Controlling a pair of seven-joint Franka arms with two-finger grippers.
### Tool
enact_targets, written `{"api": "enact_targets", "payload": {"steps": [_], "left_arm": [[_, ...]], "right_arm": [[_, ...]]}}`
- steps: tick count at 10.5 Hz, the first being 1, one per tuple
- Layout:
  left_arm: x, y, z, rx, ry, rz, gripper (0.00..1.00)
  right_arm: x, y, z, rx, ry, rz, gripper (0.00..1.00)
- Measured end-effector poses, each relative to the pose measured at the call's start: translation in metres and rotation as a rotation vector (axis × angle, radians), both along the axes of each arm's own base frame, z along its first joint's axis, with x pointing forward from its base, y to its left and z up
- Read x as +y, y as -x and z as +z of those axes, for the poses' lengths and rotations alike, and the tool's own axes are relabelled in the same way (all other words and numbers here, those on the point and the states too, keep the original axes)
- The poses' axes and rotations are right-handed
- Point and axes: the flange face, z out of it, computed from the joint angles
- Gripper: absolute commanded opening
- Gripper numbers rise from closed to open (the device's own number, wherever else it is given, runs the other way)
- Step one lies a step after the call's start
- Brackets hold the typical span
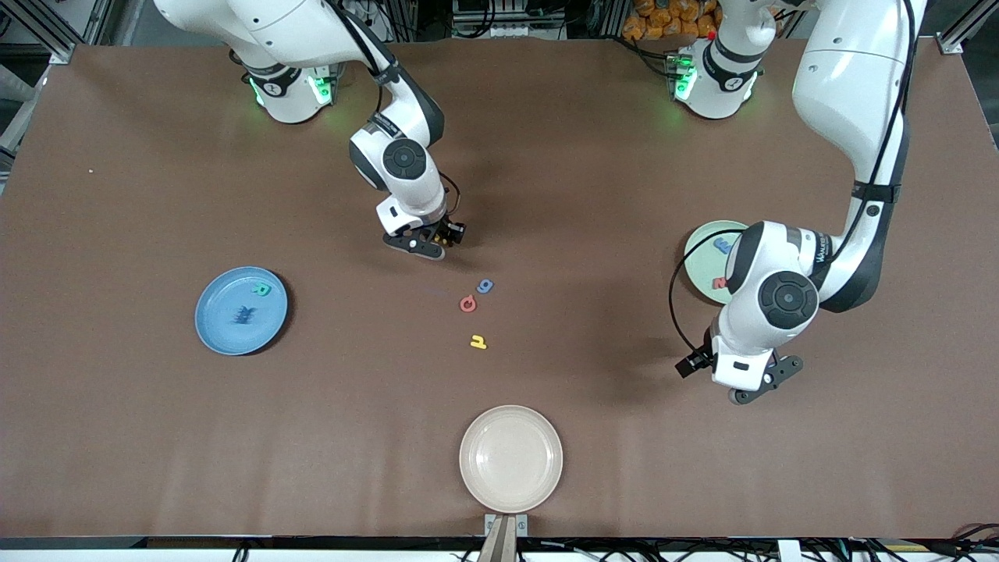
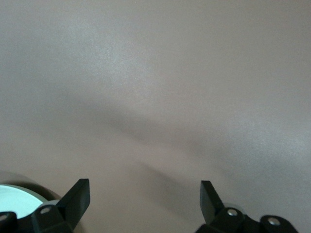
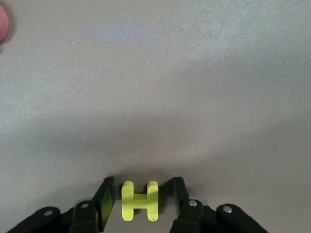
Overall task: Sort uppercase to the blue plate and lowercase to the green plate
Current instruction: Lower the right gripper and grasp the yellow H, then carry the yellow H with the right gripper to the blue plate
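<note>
Brown tabltop, matte, bearing three plates and loose letters; entries follow.

Item: my right hand (image 1: 425, 247), low over the tabletop farther from the front camera than the loose letters. Fingers (image 3: 104, 201) half-closed, one on each side of the yellow H (image 3: 140, 201), close to its uprights; I cannot tell whether they are touching it yet, so I do not count it as gripped.

Item: yellow H, flat between my fingers. Its two uprights run along the fingers; the crossbar spans the gap. Long axis: along the uprights, by a narrow margin.

Item: my left hand (image 1: 761, 386), waiting above bare tabletop beside the green plate (image 1: 702, 257), fingers spread fully, nothing in them.

Item: blue plate (image 1: 240, 310), toward the right arm's end; holds the teal R (image 1: 262, 289) and a blue letter (image 1: 243, 315).

Item: green plate, partly covered by my left arm; a blue letter (image 1: 723, 245) and a red one (image 1: 719, 282) show in it.

Item: blue g (image 1: 485, 286), red Q (image 1: 467, 304), yellow h (image 1: 478, 341), clustered mid-table. Cream plate (image 1: 510, 458), nearest the front camera.

Risks, in my judgement: the H is thin, so the fingers may pinch only its top edge and let it pivot or drop on lifting; uneven closing could skid it sideways. Mixing up H and h would send a letter to the wrong plate.
</note>
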Motion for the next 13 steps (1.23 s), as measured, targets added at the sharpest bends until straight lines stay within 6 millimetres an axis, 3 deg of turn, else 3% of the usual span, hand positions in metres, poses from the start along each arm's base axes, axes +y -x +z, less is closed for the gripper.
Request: {"api": "enact_targets", "payload": {"steps": [13], "left_arm": [[-0.0011,-0.0001,0.0000,-0.003,0.002,-0.001,1.00]], "right_arm": [[0.0039,0.0009,0.0029,0.005,0.004,0.081,0.18]]}}
